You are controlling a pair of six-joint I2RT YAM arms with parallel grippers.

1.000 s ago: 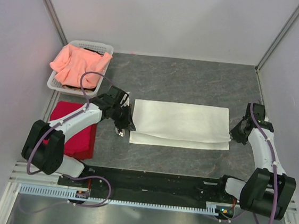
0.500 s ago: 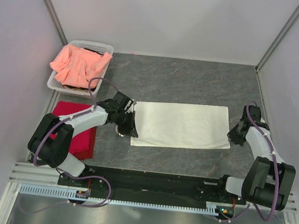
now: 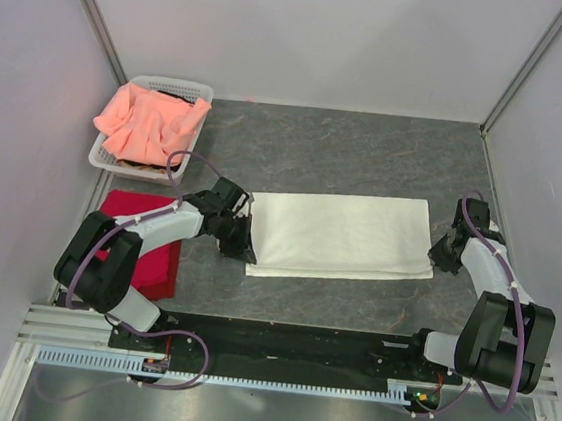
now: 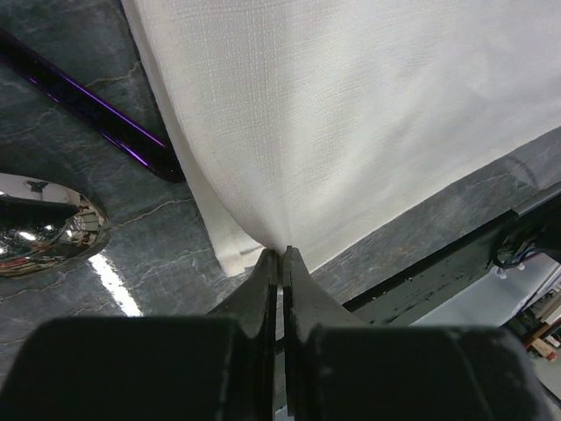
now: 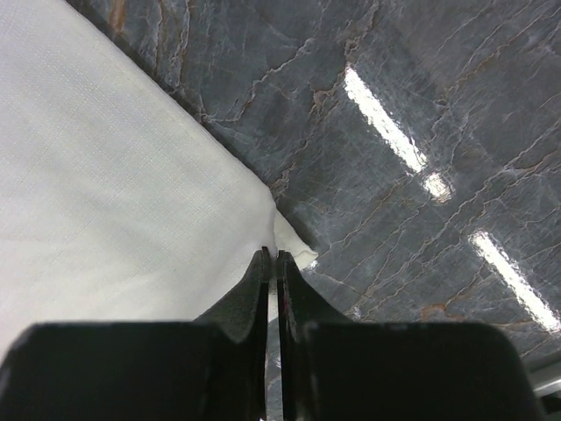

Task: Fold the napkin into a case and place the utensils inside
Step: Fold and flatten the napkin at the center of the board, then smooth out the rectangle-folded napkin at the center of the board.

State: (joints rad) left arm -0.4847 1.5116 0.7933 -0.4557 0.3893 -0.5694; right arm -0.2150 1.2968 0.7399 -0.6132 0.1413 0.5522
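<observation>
The cream-white napkin (image 3: pixel 339 235) lies folded into a wide band in the middle of the table. My left gripper (image 3: pixel 243 245) is shut on its near-left corner, seen in the left wrist view (image 4: pixel 280 254) with the cloth (image 4: pixel 351 114) rising from the closed jaws. My right gripper (image 3: pixel 439 257) is shut on the near-right corner (image 5: pixel 271 254), with the cloth (image 5: pixel 105 175) to its left. A shiny spoon bowl (image 4: pixel 44 235) and a dark purple handle (image 4: pixel 96 110) lie on the table beside the napkin's left edge. In the top view the left gripper hides them.
A white basket (image 3: pixel 188 88) with a salmon-pink cloth (image 3: pixel 150 121) stands at the back left. A red cloth (image 3: pixel 150 257) lies under the left arm. Grey walls close in on both sides. A black rail (image 3: pixel 287 344) runs along the near edge.
Both grippers have drawn the napkin's top layer toward the near edge. It still leaves a strip of the lower layer showing. The left gripper has moved down beside the napkin's near-left corner.
</observation>
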